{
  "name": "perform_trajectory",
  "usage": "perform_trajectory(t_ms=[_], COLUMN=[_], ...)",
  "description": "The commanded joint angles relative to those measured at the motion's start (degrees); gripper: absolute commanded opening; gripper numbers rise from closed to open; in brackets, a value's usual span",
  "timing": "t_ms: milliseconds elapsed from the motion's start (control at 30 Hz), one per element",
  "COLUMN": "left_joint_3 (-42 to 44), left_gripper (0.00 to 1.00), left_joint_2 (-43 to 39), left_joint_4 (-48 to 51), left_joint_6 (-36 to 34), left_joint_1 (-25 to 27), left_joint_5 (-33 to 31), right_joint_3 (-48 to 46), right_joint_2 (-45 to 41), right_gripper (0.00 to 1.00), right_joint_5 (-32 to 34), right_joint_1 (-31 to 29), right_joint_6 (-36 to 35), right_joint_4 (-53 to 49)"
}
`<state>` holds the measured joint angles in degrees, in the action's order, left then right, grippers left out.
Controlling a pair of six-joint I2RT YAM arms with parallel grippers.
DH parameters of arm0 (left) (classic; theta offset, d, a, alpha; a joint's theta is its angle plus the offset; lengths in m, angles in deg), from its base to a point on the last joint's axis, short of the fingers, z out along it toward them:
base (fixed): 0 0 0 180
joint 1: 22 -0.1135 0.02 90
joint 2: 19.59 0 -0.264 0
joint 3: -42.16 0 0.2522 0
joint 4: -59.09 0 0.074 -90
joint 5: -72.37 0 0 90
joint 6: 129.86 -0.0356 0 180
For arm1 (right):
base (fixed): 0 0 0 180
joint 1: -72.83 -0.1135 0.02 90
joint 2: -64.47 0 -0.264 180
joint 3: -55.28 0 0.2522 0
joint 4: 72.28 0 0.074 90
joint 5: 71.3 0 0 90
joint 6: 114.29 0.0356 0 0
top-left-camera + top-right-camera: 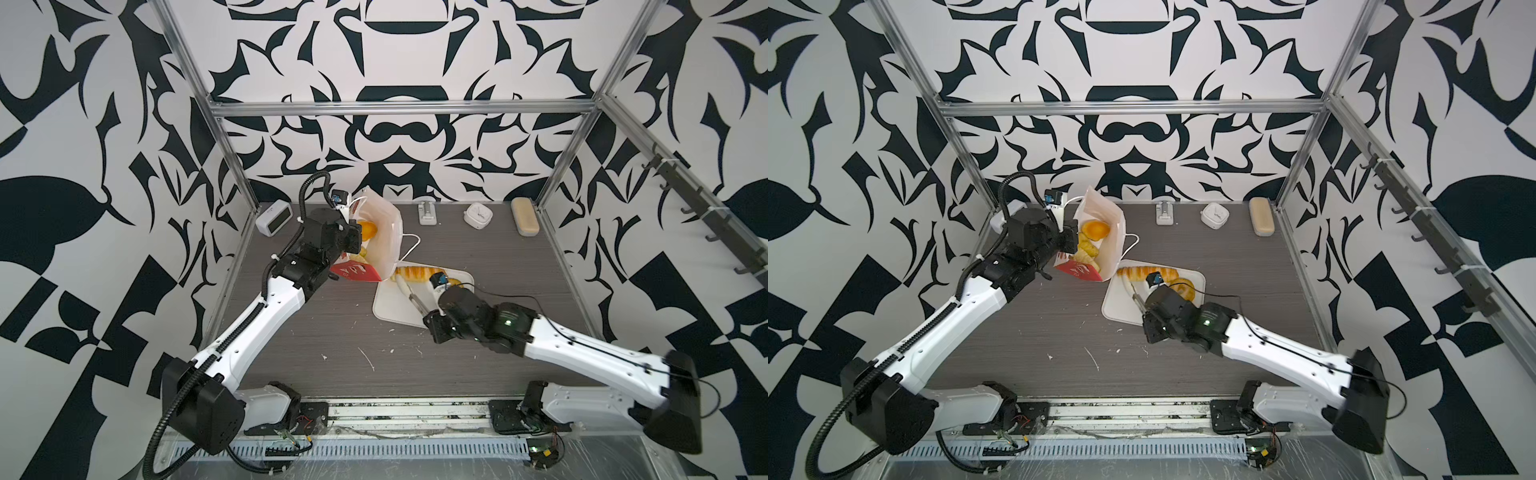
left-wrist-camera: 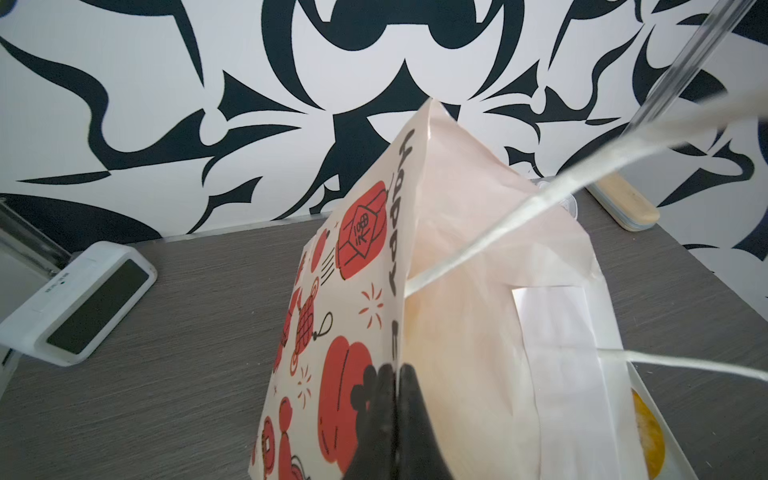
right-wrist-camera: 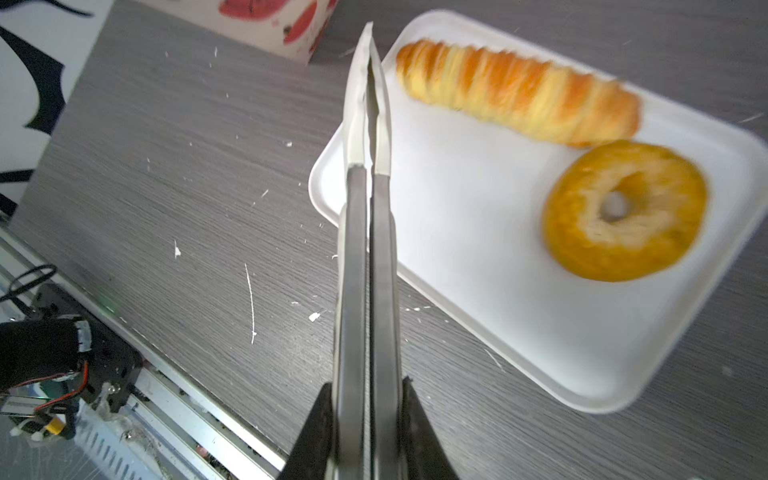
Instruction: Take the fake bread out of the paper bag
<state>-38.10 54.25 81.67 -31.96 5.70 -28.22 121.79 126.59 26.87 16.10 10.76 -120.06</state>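
Bag (image 1: 1115,249): mouth open, far left of tray (image 3: 478,299); left gripper (image 2: 397,395) clenched on its rim.
Bread (image 1: 1095,229): inside bag, far-left of right gripper (image 3: 368,405), which clamps closed tongs (image 3: 368,166).
Loaf (image 3: 515,93), bagel (image 3: 623,210): on tray.

We see walls (image 1: 399,54) patterned in bold black and white filling the upper frame. Below, a grey wood-grain tabletop (image 1: 332,332) sits inside aluminium rails (image 1: 399,109).

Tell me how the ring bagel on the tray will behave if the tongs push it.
The ring bagel lies flat, so it would probably slide, not roll. Its rounded sides may slip between the narrow tongs. The tray rim should stop it.
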Motion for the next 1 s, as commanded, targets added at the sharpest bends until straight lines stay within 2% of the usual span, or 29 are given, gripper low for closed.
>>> perform_trajectory(t_ms=[0,167,467,633,800,967], left_joint_3=[0.66,0.48,-2.65,-7.78,-13.23,-20.47], left_gripper=[0.0,0.0,0.0,0.0,0.0,0.0], left_joint_2=[1.91,5.13,8.71,11.07,13.53,16.82], left_joint_4=[-2.37,-2.56,-1.97,0.58,3.14,7.97], left_joint_6=[1.81,3.96,3.28,-0.32,-7.17,-10.5], left_joint_1=[-0.27,0.53,3.28,3.23,2.26,-2.89], left_joint_5=[3.27,5.67,4.21,2.25,0.45,4.77], right_joint_3=[4.97,11.81,13.19,11.73,13.61,15.45], right_joint_2=[-5.52,-5.92,-8.42,-9.12,-6.47,-6.63], right_gripper=[0.1,0.11,0.1,0.11,0.11,0.11], right_joint_5=[7.03,6.2,3.93,4.8,5.48,8.0], right_joint_1=[-0.2,-0.14,-0.14,-0.14,-0.05,0.08], right_joint_6=[0.36,-1.79,-3.47,-5.54,-8.59,-10.85], right_joint_4=[-7.47,-10.45,-8.17,-5.71,-2.68,-0.44])
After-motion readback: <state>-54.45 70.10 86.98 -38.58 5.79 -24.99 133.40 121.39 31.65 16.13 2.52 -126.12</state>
